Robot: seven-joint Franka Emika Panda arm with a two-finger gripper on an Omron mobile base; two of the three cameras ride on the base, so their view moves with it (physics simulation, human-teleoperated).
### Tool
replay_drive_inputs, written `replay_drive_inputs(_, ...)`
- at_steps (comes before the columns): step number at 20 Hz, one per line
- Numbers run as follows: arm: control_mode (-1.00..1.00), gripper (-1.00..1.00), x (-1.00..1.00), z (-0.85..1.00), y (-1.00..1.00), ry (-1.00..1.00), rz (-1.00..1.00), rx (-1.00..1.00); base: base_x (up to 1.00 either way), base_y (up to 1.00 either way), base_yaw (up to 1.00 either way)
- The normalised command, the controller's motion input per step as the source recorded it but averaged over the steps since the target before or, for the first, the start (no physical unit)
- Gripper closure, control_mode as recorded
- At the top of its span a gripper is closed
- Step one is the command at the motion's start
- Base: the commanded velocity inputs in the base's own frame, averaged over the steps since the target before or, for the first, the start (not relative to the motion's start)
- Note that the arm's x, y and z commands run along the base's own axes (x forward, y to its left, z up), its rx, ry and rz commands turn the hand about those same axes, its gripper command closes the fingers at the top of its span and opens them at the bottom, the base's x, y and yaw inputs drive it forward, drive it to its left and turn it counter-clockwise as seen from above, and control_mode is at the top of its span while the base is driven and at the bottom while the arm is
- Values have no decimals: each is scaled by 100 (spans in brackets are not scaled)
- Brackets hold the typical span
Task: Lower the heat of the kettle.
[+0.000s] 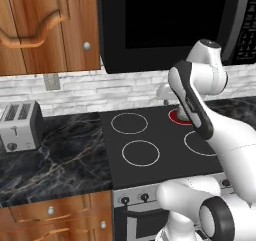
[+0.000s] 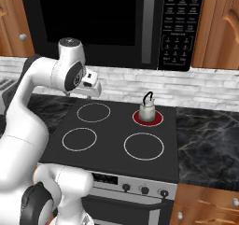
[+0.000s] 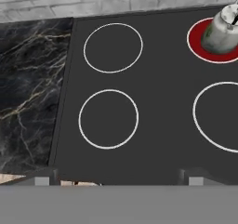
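End effector raised above stove, pointing down

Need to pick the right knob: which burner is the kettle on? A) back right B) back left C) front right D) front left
A: the kettle sits on the glowing red back right burner, nearest the wall; the other three rings are dark and bare.
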Motion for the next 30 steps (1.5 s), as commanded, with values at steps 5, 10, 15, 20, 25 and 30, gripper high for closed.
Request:
replay_drive_inputs(5, -100, -100, -61, -11, -63, -10, -33, 27, 0, 0, 0)
replay_drive_inputs(10, -100, -100, -59, -14, -63, -6, -37, 26, 0, 0, 0)
replay_drive_inputs(15, -100, -100, -38, -18, -63, -7, -28, 29, 0, 0, 0)
replay_drive_inputs(20, -100, -100, -35, -20, -34, -14, -16, 25, 0, 0, 0)
replay_drive_inputs(25, -100, -100, -26, -27, -5, -8, -10, 13, 0, 0, 0)
replay_drive_inputs(30, -100, -100, -15, -20, -13, 0, 0, 5, 0, 0, 0)
